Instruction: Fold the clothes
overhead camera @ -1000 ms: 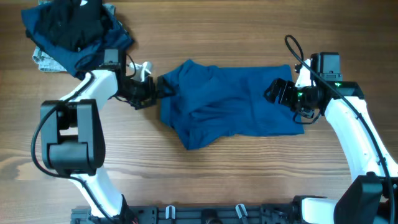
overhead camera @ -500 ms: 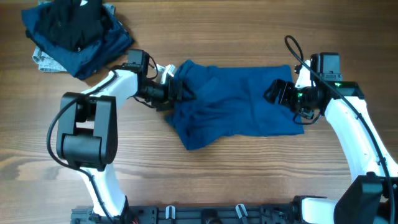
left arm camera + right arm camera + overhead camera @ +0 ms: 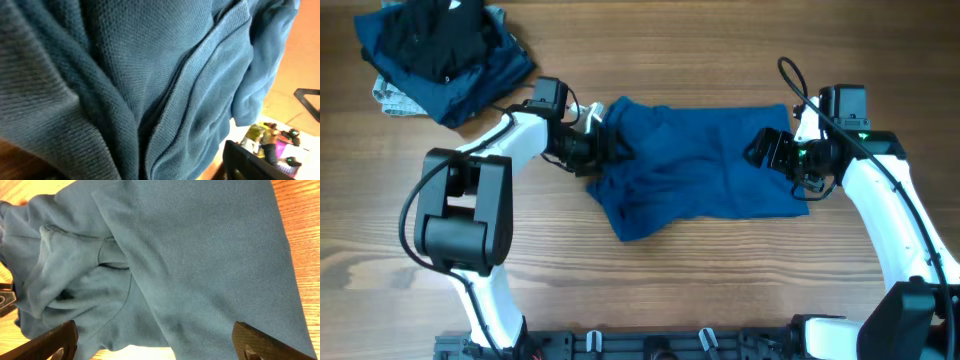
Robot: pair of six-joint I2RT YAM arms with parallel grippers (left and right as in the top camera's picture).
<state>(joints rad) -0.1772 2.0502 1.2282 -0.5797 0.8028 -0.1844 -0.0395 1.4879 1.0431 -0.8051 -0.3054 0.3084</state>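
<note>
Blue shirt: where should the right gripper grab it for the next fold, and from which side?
Probably the right edge of the shirt, with the right gripper coming from the right: that edge lies flat and straight, while the left end is bunched.

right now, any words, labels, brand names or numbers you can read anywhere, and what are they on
No readable text in any view.
blue shirt: no label, print or tag showing.
pale patterned cloth under the pile of dark clothes: marks too small to read.
colourful clutter in the left wrist view: too blurred to read.
</note>
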